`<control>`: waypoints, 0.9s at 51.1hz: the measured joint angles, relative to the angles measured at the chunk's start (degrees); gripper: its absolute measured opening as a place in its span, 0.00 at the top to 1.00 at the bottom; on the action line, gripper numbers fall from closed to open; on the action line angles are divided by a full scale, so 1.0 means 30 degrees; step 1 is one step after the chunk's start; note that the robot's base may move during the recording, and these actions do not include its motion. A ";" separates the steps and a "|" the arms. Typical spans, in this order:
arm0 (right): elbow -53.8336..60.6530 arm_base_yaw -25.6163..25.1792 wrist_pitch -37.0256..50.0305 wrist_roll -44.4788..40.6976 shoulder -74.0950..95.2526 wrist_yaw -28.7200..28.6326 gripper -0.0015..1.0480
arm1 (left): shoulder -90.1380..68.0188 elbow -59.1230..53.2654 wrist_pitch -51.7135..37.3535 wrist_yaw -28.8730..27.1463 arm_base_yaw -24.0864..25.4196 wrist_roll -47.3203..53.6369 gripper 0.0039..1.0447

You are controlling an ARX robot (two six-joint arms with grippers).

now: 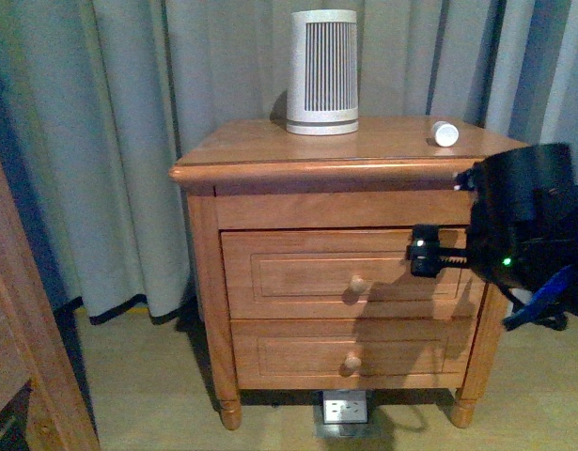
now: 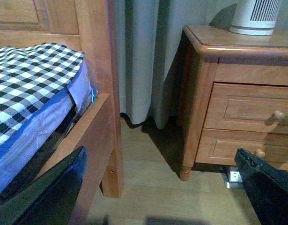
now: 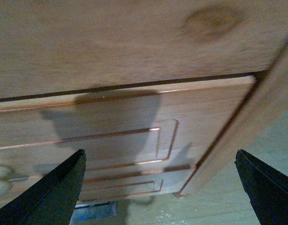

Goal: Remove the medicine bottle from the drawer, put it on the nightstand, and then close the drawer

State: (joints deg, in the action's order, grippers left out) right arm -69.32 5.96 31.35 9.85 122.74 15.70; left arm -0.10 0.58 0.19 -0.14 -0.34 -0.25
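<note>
Grey curtain behind nightstand. Medicine bottle lies on top, near right back corner. Drawer looks pushed shut. Right gripper wide open, holding nothing, close to drawer front. Left gripper open, empty, near bed. Job looks almost finished.

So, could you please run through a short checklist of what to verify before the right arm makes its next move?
1. Medicine bottle on top of the nightstand: ok, it lies on its side near the right rear corner.
2. Upper drawer closed: looks ok, its front sits about level with the frame in the front view.
3. Right gripper empty: ok, open with nothing between its fingers in the right wrist view.
4. Right gripper off the drawer front: cannot tell, it is very close.
5. Left gripper out of the way: ok, open, down by the bed frame.
6. Ribbed white cylinder undisturbed: ok, upright.
</note>
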 joint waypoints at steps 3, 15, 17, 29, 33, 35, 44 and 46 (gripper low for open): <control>0.1741 -0.0102 -0.0036 0.0022 -0.2025 -0.0138 0.07 | 0.0000 0.0000 0.0000 0.0000 0.0000 0.0000 0.06; 0.8575 -0.1341 -0.0925 -0.0117 -1.1052 -0.1137 0.07 | 0.0000 0.0000 0.0000 0.0000 0.0000 0.0000 0.06; 0.9566 -0.1625 -0.1530 -0.0102 -1.2815 -0.1392 0.07 | 0.0000 0.0000 0.0000 0.0000 0.0000 0.0000 0.06; 1.2750 -0.2397 -0.5304 0.0415 -2.1682 -0.2193 0.07 | 0.0000 0.0000 0.0000 0.0000 0.0000 0.0000 0.06; 1.3486 -0.2397 -0.6768 0.0590 -2.4720 -0.2171 0.07 | 0.0000 0.0000 0.0000 0.0000 0.0000 0.0000 0.06; 1.3814 -0.2368 -0.7366 0.0619 -2.6017 -0.2084 0.07 | 0.0000 0.0000 0.0000 -0.0007 0.0000 0.0000 0.06; 1.5657 -0.1268 -0.9573 0.0182 -3.2108 -0.0306 0.07 | 0.0000 0.0000 0.0000 -0.0007 0.0000 0.0000 0.06; 1.6014 -0.0925 -0.9843 0.0102 -3.3055 0.0233 0.07 | 0.0000 0.0000 0.0000 -0.0007 0.0000 0.0000 0.06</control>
State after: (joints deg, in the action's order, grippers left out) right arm -21.28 3.18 1.83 10.15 23.57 16.40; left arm -0.10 0.58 0.19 -0.16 -0.34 -0.25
